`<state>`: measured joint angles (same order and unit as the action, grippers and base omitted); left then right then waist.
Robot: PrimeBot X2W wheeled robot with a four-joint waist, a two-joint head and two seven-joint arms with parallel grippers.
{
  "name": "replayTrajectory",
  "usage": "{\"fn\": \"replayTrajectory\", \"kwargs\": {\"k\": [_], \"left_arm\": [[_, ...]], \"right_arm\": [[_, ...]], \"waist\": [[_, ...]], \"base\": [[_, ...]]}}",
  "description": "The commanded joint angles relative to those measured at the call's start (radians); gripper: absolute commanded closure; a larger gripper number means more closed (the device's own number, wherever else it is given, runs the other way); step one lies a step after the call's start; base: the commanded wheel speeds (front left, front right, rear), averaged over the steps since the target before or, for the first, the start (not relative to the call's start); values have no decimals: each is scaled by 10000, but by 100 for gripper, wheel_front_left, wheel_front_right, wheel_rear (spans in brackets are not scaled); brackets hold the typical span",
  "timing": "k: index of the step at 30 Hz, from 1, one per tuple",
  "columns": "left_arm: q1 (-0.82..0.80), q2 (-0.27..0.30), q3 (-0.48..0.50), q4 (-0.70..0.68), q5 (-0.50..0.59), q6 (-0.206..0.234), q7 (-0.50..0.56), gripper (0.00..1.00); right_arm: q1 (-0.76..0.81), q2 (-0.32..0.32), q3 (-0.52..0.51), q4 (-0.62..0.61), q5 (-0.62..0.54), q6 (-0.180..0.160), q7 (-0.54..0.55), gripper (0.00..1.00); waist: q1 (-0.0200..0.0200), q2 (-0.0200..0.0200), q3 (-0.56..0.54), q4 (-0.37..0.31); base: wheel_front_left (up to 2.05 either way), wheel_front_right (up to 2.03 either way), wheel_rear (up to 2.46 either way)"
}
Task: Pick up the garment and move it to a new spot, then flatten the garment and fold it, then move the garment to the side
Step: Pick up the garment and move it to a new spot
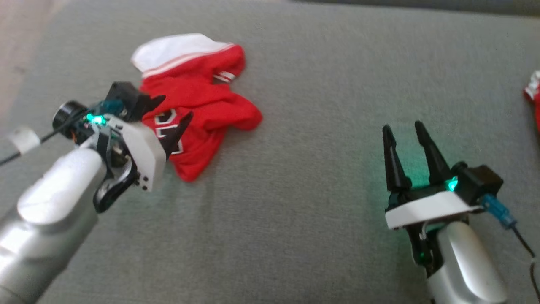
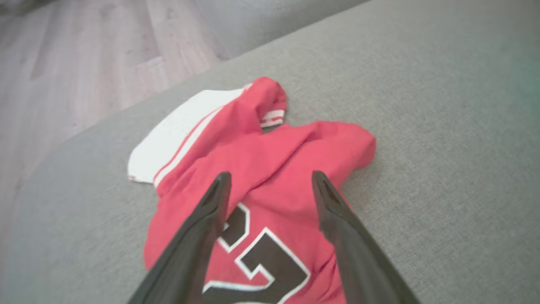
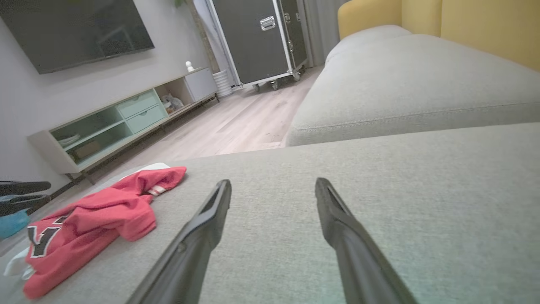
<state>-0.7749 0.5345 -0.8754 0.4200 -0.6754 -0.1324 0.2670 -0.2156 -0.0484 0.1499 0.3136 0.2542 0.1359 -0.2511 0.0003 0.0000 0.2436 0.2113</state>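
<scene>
The garment (image 1: 198, 105) is a crumpled red jersey with white trim and black numbers, lying on the grey cushion (image 1: 303, 190) at the upper left. My left gripper (image 1: 175, 107) hovers open at its near left edge, fingers spread over the numbers. In the left wrist view the garment (image 2: 270, 169) lies under and beyond the spread fingers (image 2: 211, 211). My right gripper (image 1: 403, 128) stands open over bare cushion at the right, well apart from the garment. The right wrist view has the garment (image 3: 97, 219) at the lower left, with the left gripper's fingertips (image 3: 25, 192) dark at the left edge.
Another red item (image 1: 533, 97) lies at the right edge of the cushion. Wooden floor (image 2: 84, 63) borders the cushion on the left. A second grey cushion (image 3: 413, 84), yellow backrest (image 3: 464, 21), low TV cabinet (image 3: 118, 122) and black wheeled case (image 3: 257, 38) stand beyond.
</scene>
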Motion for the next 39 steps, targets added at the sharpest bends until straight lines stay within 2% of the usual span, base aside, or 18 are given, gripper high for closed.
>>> {"fn": "replayTrajectory", "kwargs": {"k": [1, 7, 15, 17, 27, 31, 35, 39], "left_arm": [[-802, 578, 31, -107, -243, 17, 107, 0], [-2002, 1054, -1364, 718, -1109, 17, 183, 0], [-2760, 1085, -2614, 1927, -1787, 17, 85, 2], [-2946, 1049, -2712, 2198, -1914, 17, -182, 100], [-3422, 548, -2319, 3289, -1773, 22, -3599, 100], [-3454, 378, -1766, 3089, -1806, 271, -4961, 100], [-3436, 370, -739, 2031, -1664, 725, -5272, 100], [-2828, 401, 1450, -122, -1103, 1393, -5283, 100]], "right_arm": [[-367, -18, 186, -382, -67, -52, -107, 0], [-634, -18, 113, -535, -75, -52, -107, 0], [-797, -18, 4, -698, -93, -52, -107, 0], [-812, -18, -15, -721, -100, -52, -107, 0], [-616, -18, -7, -557, -27, -52, -107, 0], [-438, -18, 35, -444, 70, -52, -107, 0], [-232, -18, 112, -321, 188, -52, -107, 0], [-57, -18, 166, -237, 297, -52, -107, 0]], "waist": [[-3, 0, 596, -508], [-3, 0, 1056, -916], [-3, 0, 1317, -1175], [-3, 0, 1335, -1182], [-3, 0, 482, -1184], [-3, 0, -73, -1171], [-3, 0, -588, -1147], [-3, 0, -1006, -1124]], "base": [[0, 0, 0], [0, 0, 0], [0, 0, 0], [0, 0, 0], [0, 0, 0], [0, 0, 0], [0, 0, 0], [0, 0, 0]]}}
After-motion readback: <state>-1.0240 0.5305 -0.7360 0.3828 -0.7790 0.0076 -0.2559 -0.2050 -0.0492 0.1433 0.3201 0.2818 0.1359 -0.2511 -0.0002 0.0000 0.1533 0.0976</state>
